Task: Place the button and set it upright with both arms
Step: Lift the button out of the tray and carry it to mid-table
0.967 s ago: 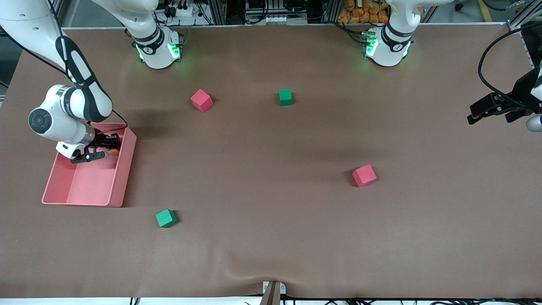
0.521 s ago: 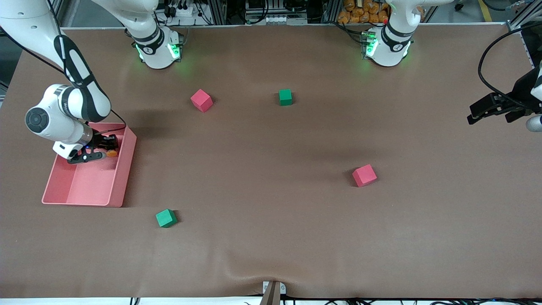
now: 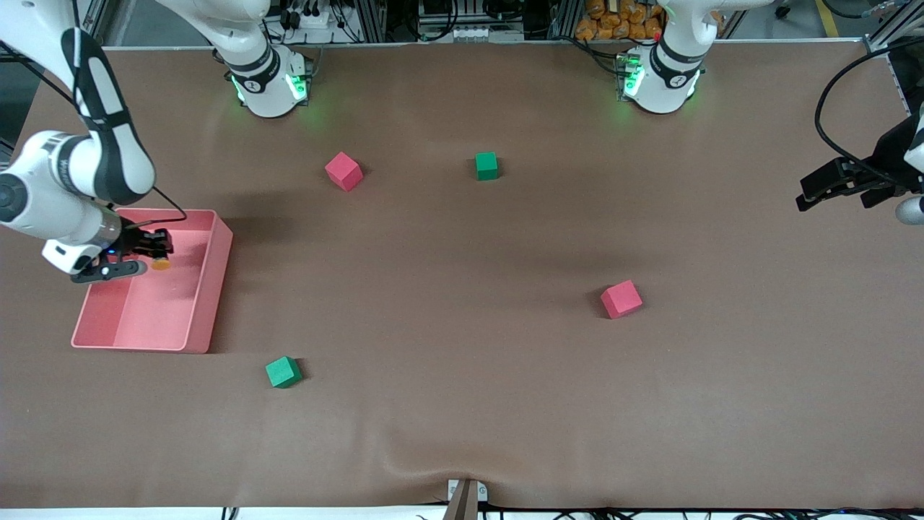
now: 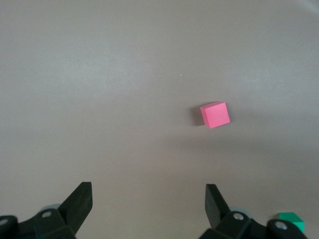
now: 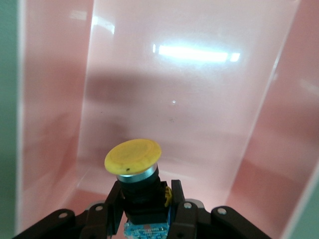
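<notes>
The button (image 3: 160, 263) has a round orange cap on a dark body; its yellow-orange cap shows clearly in the right wrist view (image 5: 133, 156). My right gripper (image 3: 144, 255) is shut on its dark body (image 5: 143, 195) and holds it up over the pink bin (image 3: 206, 289), above the bin's end nearest the robots' bases. My left gripper (image 3: 819, 191) is open and empty, held still in the air over the left arm's end of the table; its two fingertips (image 4: 79, 199) stand wide apart in the left wrist view.
Two red cubes (image 3: 343, 171) (image 3: 621, 299) and two green cubes (image 3: 486, 165) (image 3: 282, 372) lie scattered on the brown table. The left wrist view shows a red cube (image 4: 215, 114) and a green cube's corner (image 4: 290, 221).
My right gripper has risen and drawn back toward the right arm's end of the table, carrying the button up out of the bin. The left arm has not moved.
</notes>
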### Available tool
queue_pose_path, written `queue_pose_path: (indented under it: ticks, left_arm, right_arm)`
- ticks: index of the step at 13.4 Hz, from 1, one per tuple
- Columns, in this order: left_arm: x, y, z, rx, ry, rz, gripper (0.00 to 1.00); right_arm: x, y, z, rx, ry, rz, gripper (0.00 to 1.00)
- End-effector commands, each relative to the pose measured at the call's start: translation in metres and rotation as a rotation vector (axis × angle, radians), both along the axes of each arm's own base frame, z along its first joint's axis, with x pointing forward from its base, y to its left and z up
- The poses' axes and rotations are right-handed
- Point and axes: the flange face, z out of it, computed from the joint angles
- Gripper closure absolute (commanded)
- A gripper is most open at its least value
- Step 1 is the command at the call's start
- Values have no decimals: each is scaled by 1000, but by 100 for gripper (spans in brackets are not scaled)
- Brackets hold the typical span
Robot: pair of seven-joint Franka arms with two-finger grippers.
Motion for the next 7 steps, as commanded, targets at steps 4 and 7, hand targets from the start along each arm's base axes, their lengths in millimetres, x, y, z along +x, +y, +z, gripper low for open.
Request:
queue_pose_path:
  ticks: [4, 7]
  left_arm:
    - [-1, 1, 5, -4, 3, -23, 0]
    - [-1, 1, 3, -4, 7, -23, 0]
  right_arm:
    - [50, 49, 87, 84, 49, 37, 100]
    - [71, 96, 109, 133, 11, 85, 100]
